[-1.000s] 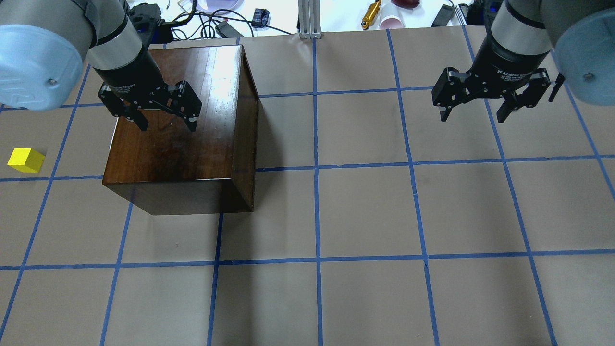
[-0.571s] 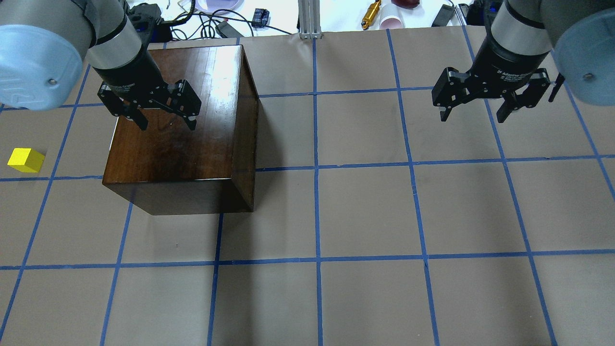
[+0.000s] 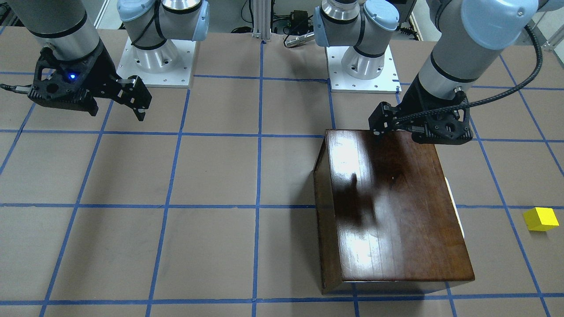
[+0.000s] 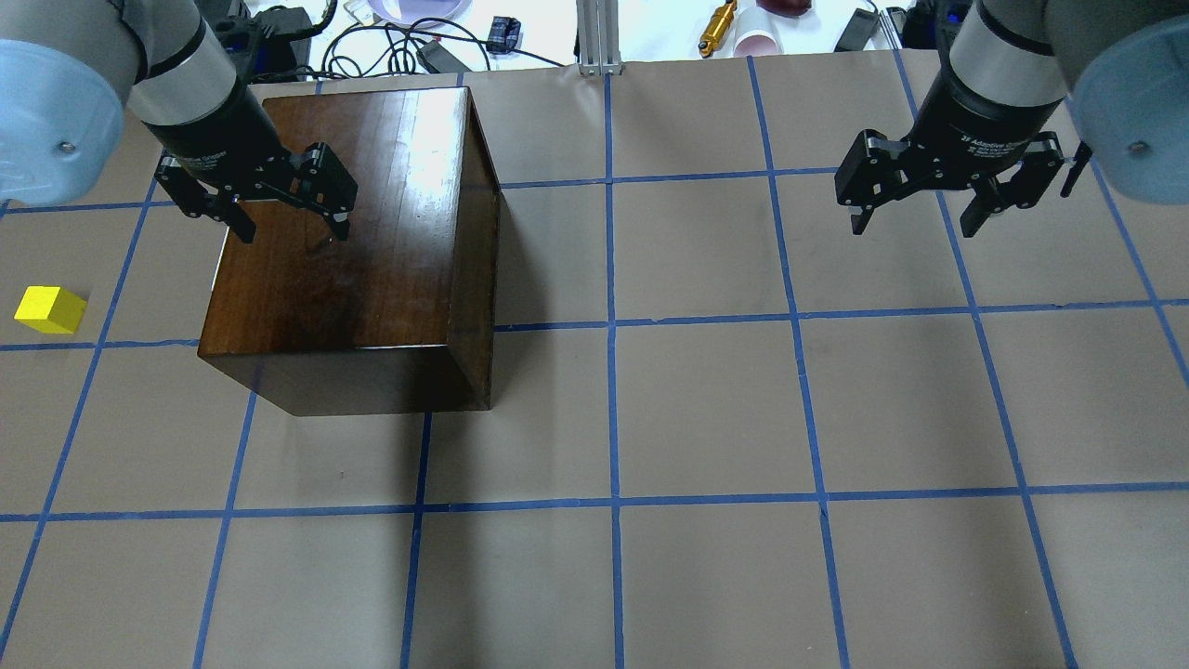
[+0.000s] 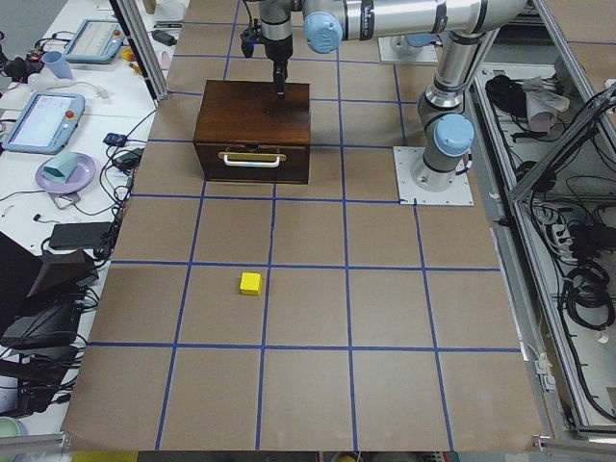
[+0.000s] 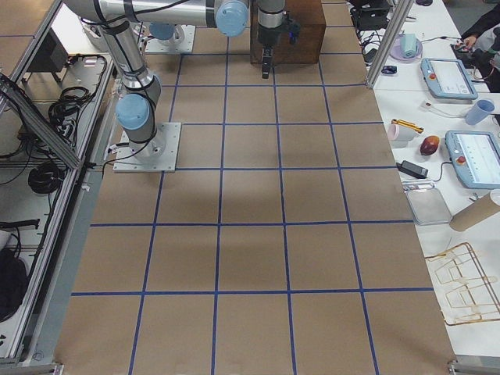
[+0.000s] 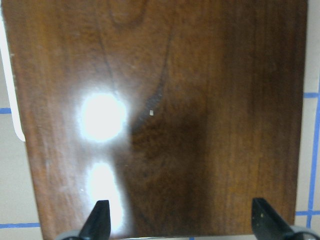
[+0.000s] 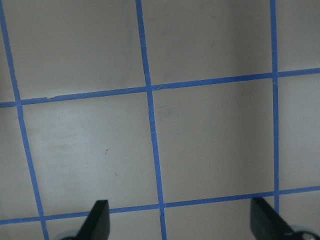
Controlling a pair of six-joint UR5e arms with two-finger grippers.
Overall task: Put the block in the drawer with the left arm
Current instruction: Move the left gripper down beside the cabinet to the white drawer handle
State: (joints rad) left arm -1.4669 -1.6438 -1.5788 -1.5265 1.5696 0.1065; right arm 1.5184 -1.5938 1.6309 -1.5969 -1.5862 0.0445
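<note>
Right now: left claw (image 4: 293, 228) spread above the box (image 4: 372, 279), block (image 4: 48, 309) loose on the tabletop (image 4: 706, 409).
From overhead I see the left arm (image 4: 186, 84) hanging its claw, fingers apart and empty, over the box's top near its left edge. The right claw (image 4: 915, 223), also spread and empty, hovers well apart above bare tabletop, and the yellow block sits alone left of the box, not touching it. Facing the robot, the block lies near the right edge and the ribbed hose (image 3: 540, 61) loops by the left wrist. From the left end I see the drawer (image 5: 252, 162) shut in the box, its pull facing the block. My left wrist camera shows glossy wood between separated fingertips; the right wrist camera shows blue-taped tabletop.
</note>
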